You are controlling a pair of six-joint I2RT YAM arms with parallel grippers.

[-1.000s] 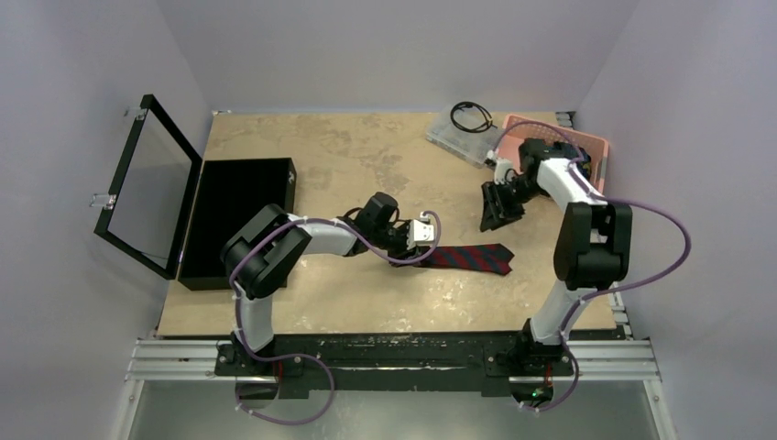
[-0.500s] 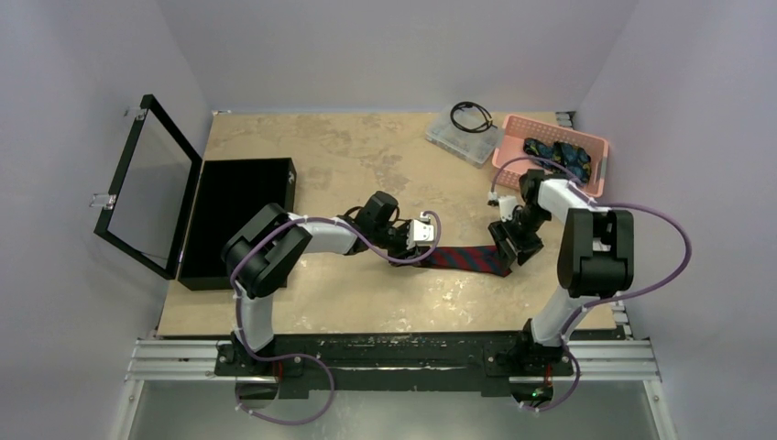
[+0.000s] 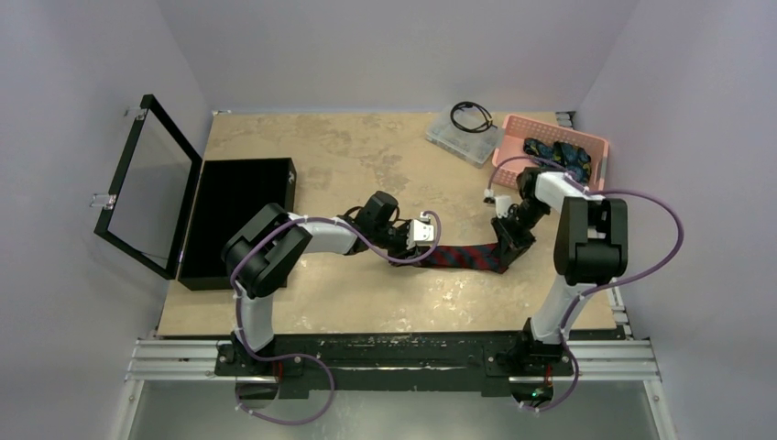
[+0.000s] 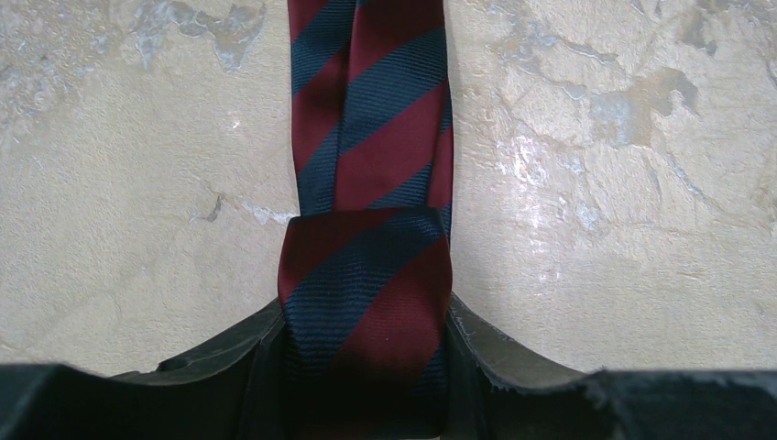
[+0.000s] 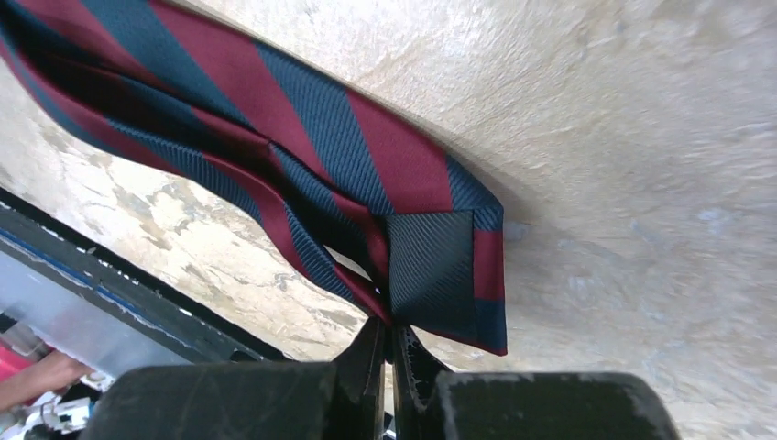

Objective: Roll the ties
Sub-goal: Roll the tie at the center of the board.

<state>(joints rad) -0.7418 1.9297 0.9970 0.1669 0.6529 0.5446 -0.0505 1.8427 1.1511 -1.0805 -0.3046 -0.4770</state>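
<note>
2 grippers hold the maroon striped tie (image 3: 467, 258) flat mid-table (image 3: 321, 156): the left gripper (image 4: 362, 362) clamps its folded end, the right gripper (image 5: 389, 353) pinches the opposite tip. The cloth looks soft, limp and probably slippery, best gripped at the ends.

Both claws clamped on the maroon tie (image 4: 366, 137), one at each end.
Left arm (image 3: 321, 234) reaches right, forearm low and near level, left claw (image 4: 365, 385) gripping across the folded end. Right arm (image 3: 586, 240) is bent back at the elbow, right claw (image 5: 388, 367) pinching the tip with its fingers almost touching.
</note>
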